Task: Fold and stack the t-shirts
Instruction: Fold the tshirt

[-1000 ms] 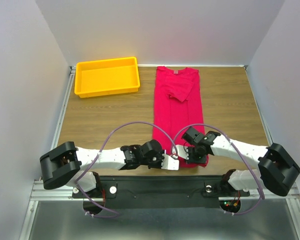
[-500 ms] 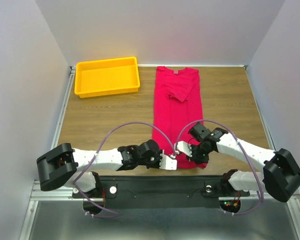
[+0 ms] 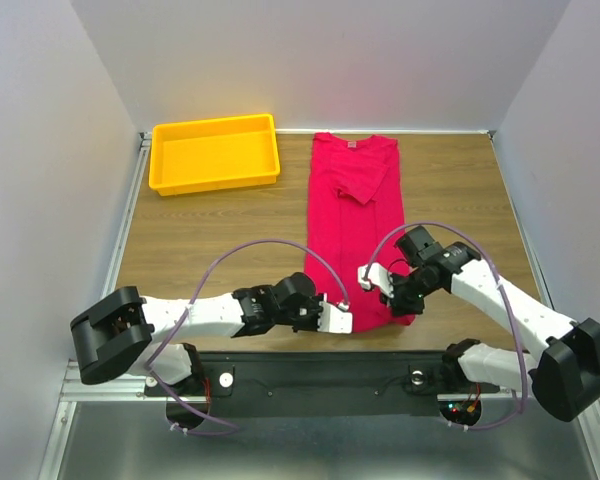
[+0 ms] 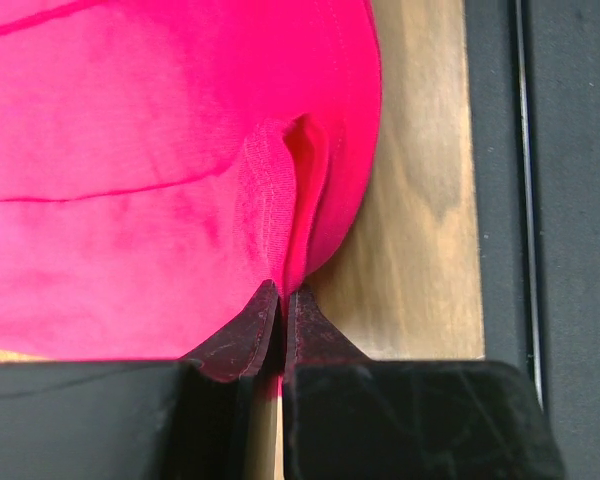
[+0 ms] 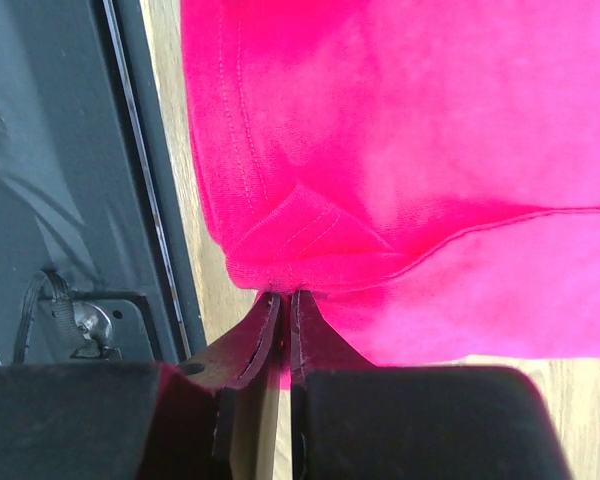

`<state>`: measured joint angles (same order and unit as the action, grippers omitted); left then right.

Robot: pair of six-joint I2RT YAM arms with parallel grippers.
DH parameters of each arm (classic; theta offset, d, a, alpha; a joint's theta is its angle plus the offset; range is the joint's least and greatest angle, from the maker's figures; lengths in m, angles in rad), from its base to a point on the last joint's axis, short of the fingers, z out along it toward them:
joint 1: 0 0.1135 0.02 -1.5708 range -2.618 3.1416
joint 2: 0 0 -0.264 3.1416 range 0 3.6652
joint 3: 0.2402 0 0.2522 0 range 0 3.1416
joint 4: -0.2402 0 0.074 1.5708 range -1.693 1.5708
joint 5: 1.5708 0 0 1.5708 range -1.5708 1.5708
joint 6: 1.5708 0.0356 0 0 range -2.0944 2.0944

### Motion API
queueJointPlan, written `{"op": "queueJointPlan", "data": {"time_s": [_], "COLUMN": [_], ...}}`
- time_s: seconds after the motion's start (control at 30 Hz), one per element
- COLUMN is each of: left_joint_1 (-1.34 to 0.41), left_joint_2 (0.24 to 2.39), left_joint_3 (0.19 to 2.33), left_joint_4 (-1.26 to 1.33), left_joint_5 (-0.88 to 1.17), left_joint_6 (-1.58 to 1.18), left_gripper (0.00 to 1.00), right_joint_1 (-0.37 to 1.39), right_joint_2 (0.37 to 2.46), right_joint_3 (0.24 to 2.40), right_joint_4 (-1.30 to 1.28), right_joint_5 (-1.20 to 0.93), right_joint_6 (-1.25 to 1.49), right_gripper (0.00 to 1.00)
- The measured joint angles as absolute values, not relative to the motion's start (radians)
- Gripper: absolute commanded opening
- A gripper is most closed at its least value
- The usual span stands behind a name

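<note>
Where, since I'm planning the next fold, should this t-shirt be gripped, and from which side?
Grip the near hem at two spaced points, coming from the arms' side. The t-shirt lies flat as a long strip running away, so that hem is the free edge; the left gripper and right gripper pinch it.
</note>
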<state>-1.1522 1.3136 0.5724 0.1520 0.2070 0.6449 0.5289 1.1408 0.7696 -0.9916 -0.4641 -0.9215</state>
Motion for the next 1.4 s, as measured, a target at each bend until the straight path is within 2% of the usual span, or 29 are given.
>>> {"op": "queueJointPlan", "data": {"time_s": [0.4,0.6,0.8,1.4], "left_joint_1": [-1.013,-0.923,-0.812,-0.632], "left_joint_2": [1.274,1.334,1.483,1.770], "left_joint_3": [0.658,0.754,0.881,1.200], "left_joint_4": [0.119,0.112,0.103,0.051], "left_joint_5": [0.342,0.418,0.477,0.553], "left_joint_6": [0.656,0.678,0.708,0.794], "left_gripper": [0.00,0.00,0.00,0.00], "right_joint_1": [0.336,0.191,0.075,0.052], "right_joint_2": [1.188,1.348,1.588,2.064], "right_joint_3": [0.870,1.006,1.221,1.756], "right_joint_4": [-1.051,-1.079,-1.120,-1.243], "right_joint_5": [-0.558,-0.609,-0.653,-0.713], "right_joint_6": [-0.973,-1.044,-1.118,-1.183], "right_gripper": [0.00,0.01,0.01,0.01]}}
